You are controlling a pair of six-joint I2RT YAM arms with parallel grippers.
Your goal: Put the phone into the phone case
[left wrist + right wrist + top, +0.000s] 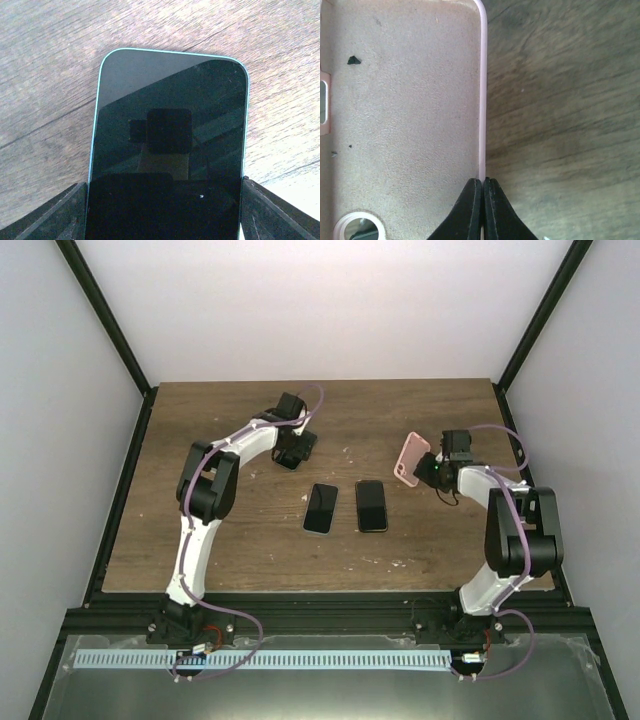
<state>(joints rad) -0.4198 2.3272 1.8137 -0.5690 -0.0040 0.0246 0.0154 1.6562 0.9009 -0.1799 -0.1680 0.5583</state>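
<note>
Pink phone case (405, 110) edge pinched in right claw (483, 187); phone (167, 125) between left claw (165, 205) jaws, grip unclear

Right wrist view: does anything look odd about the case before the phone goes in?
Yes: dark specks lie on the pale inner lining of the pink case, the largest at the upper left of the view. Whether they are dirt or nicks I cannot tell. The right gripper is shut on just its thin side rim.
</note>
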